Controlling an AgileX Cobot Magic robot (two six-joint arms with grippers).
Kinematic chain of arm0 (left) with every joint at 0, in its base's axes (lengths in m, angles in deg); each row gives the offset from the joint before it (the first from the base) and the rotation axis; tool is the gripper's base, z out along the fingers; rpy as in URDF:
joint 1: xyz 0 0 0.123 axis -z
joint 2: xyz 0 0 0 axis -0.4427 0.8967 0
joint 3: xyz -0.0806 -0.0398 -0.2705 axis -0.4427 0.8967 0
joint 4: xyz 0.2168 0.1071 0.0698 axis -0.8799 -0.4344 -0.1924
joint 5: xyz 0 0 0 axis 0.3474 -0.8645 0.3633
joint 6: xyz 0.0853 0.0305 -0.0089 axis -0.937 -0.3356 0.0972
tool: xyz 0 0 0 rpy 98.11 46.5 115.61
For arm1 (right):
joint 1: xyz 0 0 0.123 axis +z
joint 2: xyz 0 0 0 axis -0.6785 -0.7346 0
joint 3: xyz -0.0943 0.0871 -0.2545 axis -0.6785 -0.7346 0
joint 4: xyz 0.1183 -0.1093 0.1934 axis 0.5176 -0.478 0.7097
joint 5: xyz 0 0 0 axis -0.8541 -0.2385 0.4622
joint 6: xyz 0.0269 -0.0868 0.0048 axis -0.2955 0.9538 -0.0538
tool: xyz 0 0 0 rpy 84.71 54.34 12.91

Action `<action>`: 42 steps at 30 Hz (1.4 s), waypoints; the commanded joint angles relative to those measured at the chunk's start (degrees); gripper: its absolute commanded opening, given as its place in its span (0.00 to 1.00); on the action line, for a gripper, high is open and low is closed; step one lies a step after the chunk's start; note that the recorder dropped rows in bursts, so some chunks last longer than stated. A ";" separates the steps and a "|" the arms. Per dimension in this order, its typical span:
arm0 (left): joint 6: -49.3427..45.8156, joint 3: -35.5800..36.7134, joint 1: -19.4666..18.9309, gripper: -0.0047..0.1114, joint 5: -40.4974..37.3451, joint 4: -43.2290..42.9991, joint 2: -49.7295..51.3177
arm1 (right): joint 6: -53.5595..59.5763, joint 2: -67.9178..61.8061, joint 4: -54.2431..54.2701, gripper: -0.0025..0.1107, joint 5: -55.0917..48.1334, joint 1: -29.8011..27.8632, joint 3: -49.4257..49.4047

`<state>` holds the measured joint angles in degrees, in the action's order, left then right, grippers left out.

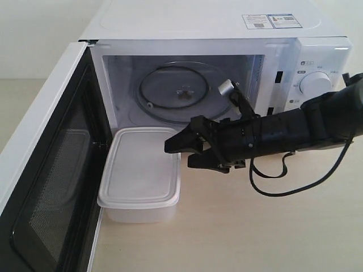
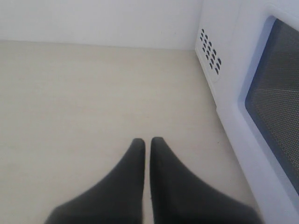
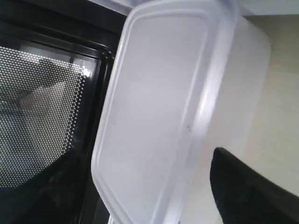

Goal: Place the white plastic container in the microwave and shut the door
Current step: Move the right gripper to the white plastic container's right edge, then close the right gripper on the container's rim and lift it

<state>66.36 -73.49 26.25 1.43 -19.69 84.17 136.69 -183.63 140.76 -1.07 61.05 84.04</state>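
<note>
The white plastic container stands lidded on the table in front of the open microwave, its far end at the cavity's lower lip. Inside, the glass turntable is bare. The door is swung wide to the left. My right gripper is open at the container's right edge. In the right wrist view the container lies between the spread fingers, with the door's mesh window behind it. My left gripper is shut on nothing, above bare table beside the door's outer face.
The microwave's dial is behind my right arm. A black cable loops down from that arm onto the table. Vent holes mark the microwave's side. A light wall stands behind the table.
</note>
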 commanded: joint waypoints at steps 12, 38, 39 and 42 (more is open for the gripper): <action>-0.04 0.20 -0.37 0.08 0.19 -0.12 -0.39 | -3.50 -7.60 0.19 0.65 -5.34 0.17 3.75; -0.04 0.20 -0.37 0.08 0.19 -0.12 -0.39 | -4.10 -9.25 0.19 0.26 -1.12 0.17 5.53; -0.04 0.20 -0.37 0.08 0.19 -0.12 -0.39 | -4.10 -9.25 0.19 0.24 -1.25 0.17 5.53; -0.04 0.20 -0.37 0.08 0.19 -0.12 -0.39 | -4.10 -9.25 0.19 0.28 -1.25 0.17 5.53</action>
<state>66.36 -73.49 26.25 1.43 -19.69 84.17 132.01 -192.81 140.76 -2.66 61.16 89.24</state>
